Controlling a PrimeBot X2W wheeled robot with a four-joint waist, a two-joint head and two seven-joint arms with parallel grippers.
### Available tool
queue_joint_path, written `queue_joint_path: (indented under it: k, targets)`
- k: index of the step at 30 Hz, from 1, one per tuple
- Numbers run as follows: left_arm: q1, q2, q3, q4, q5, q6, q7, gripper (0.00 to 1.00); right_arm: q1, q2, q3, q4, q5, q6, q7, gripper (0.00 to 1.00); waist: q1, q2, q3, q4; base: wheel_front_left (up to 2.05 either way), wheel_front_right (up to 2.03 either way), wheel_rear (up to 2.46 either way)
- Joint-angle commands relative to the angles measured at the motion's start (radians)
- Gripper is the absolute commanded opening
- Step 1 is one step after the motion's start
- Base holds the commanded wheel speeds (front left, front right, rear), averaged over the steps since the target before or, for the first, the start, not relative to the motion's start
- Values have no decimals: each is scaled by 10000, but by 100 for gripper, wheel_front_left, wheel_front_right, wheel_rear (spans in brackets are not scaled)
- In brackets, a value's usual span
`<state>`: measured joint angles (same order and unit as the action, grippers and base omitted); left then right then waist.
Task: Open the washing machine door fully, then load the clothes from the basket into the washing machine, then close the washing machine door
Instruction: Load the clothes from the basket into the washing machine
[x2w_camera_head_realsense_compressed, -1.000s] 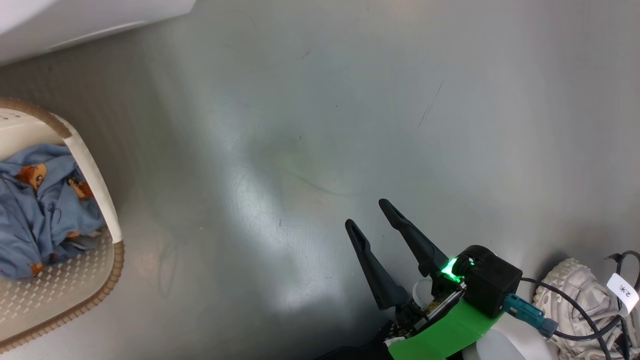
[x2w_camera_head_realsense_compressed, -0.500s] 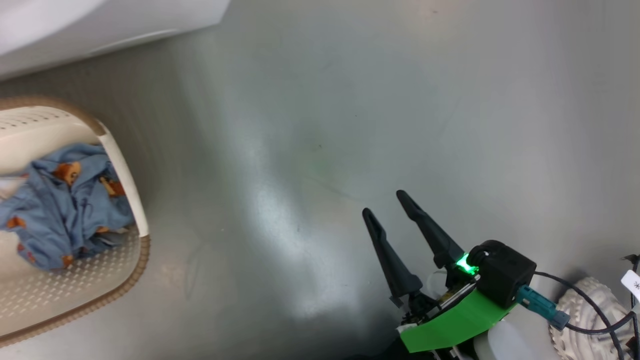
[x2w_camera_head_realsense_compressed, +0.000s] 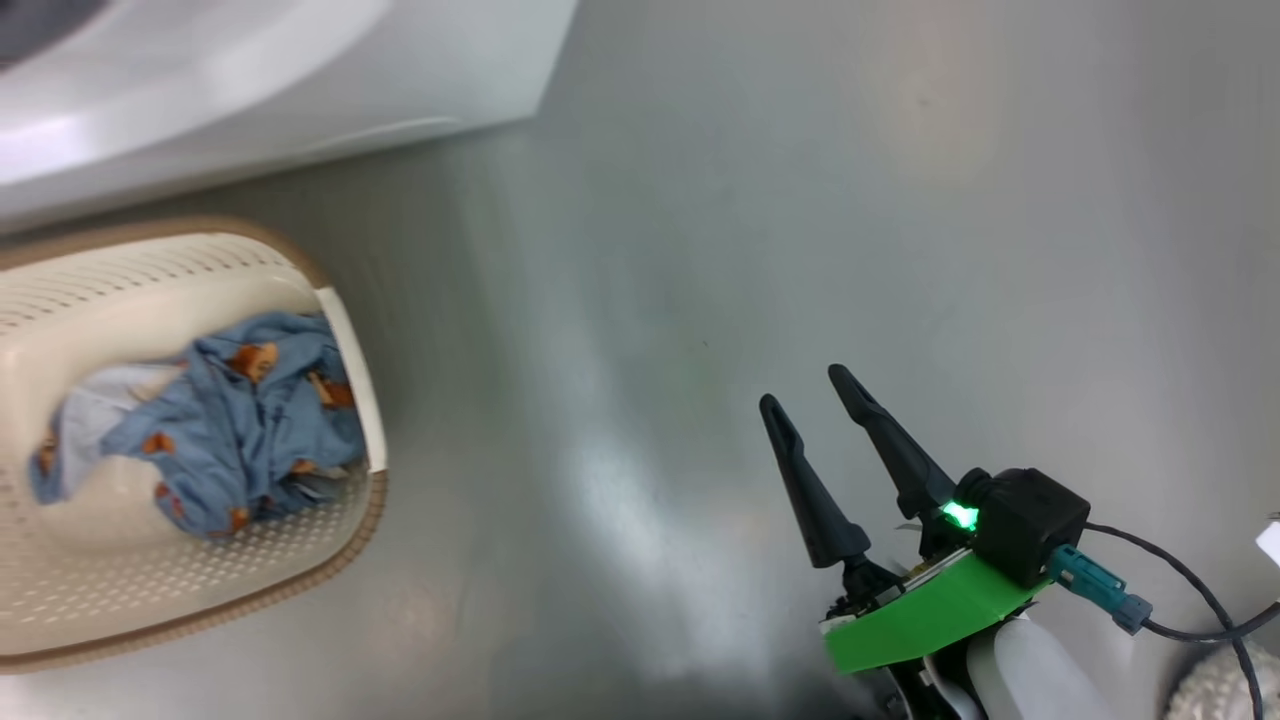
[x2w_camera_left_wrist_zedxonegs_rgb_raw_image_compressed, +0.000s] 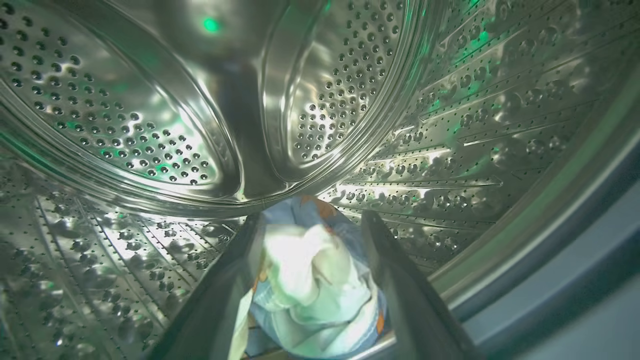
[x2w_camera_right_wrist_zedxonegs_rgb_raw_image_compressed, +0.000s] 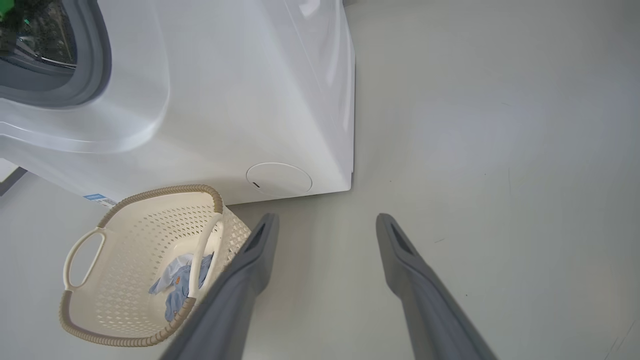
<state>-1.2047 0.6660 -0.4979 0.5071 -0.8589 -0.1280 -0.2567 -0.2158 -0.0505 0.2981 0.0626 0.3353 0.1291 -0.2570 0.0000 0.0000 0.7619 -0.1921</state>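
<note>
My left gripper (x2w_camera_left_wrist_zedxonegs_rgb_raw_image_compressed: 311, 217) is inside the washing machine's steel drum (x2w_camera_left_wrist_zedxonegs_rgb_raw_image_compressed: 150, 125). Its jaws stand apart, open, and a bunched light-blue and white piece of the clothes (x2w_camera_left_wrist_zedxonegs_rgb_raw_image_compressed: 310, 280) lies between the fingers. The white washing machine (x2w_camera_right_wrist_zedxonegs_rgb_raw_image_compressed: 250, 100) shows its grey seal (x2w_camera_right_wrist_zedxonegs_rgb_raw_image_compressed: 95, 65); its door is out of view. The cream basket (x2w_camera_head_realsense_compressed: 250, 600) stands on the floor before the machine (x2w_camera_head_realsense_compressed: 300, 70), with more blue printed clothes (x2w_camera_head_realsense_compressed: 240, 430) in it. The basket (x2w_camera_right_wrist_zedxonegs_rgb_raw_image_compressed: 125, 342) and its clothes (x2w_camera_right_wrist_zedxonegs_rgb_raw_image_compressed: 180, 285) lie to the left of my right gripper (x2w_camera_right_wrist_zedxonegs_rgb_raw_image_compressed: 326, 218). That gripper (x2w_camera_head_realsense_compressed: 803, 386) hangs open and empty over the floor.
Bare grey floor (x2w_camera_head_realsense_compressed: 700, 250) spreads between the basket and my right gripper. A round white cap (x2w_camera_right_wrist_zedxonegs_rgb_raw_image_compressed: 278, 178) sits low on the washer's front. A black cable (x2w_camera_head_realsense_compressed: 1190, 590) and a pale knitted shoe (x2w_camera_head_realsense_compressed: 1225, 685) lie at the lower right.
The head camera has swung, so the basket and washer now sit further right in its view. My left gripper's jaws have gone from shut to open. The right gripper stays open.
</note>
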Motion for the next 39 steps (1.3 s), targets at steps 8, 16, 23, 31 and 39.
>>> queue_joint_path:
  k: [8, 16, 23, 31, 39]
  targets:
    - [2109, -156, 1582, -1088, 94, -27, -50, 100, 136, 3, -38, 263, -145, 16, -48, 100, 0, 0, -1324, 769, 0, 0, 0]
    - [4092, -775, 2534, -2097, 691, -27, -51, 100, 244, 3, -232, 592, -119, 16, -48, 100, 0, 0, -2228, 1061, 0, 0, 0]
    - [5418, -1362, 3364, -2684, 1320, -27, -51, 100, 424, 3, -430, 838, -129, 16, -48, 100, 0, 0, -3001, 1232, 0, 0, 0]
    - [7311, -2263, 4274, -3260, 2139, -27, -51, 100, 749, 3, -738, 1005, -216, 16, -48, 100, 0, 0, -4010, 1362, 0, 0, 0]
    - [9097, -3178, 5375, -3962, 3279, -27, -51, 100, 970, 3, -969, 852, -610, 16, -48, 100, 0, 0, -4868, 1342, 0, 0, 0]
